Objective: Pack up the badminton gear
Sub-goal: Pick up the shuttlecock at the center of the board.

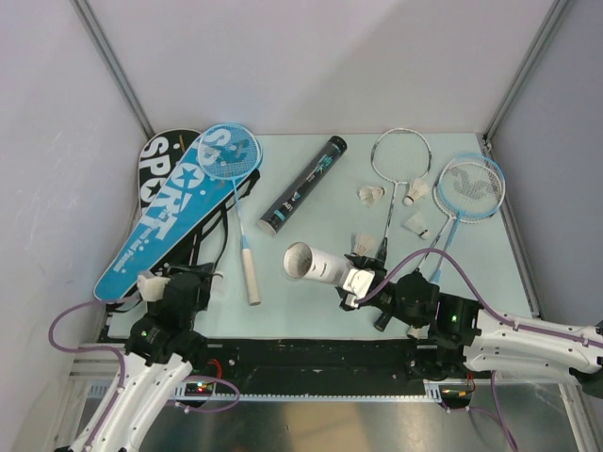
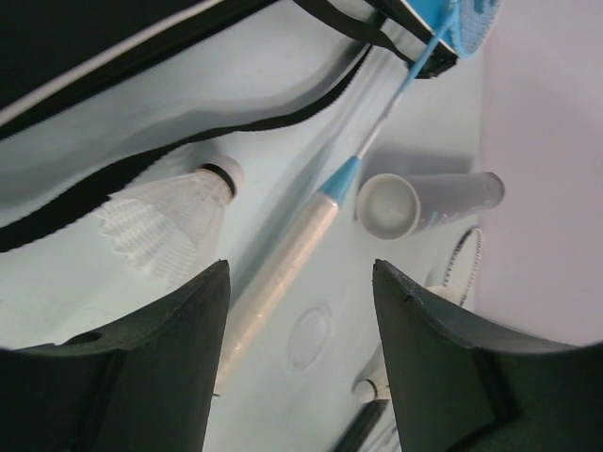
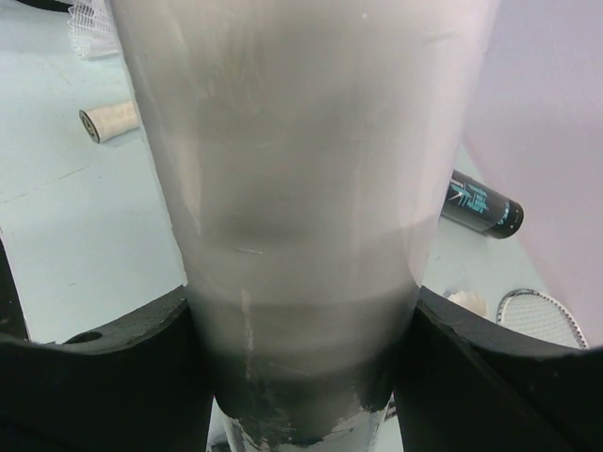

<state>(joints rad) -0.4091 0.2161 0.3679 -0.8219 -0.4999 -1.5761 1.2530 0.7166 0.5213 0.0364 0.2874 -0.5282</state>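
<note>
My right gripper [image 3: 301, 330] is clamped around the white tube [image 1: 318, 265], my left gripper [image 2: 300, 320] stands open holding nothing, shuttlecock [image 2: 170, 224] just past its fingers.

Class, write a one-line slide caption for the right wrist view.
Right gripper clamps the white tube; black tube lies on the table beyond.
</note>
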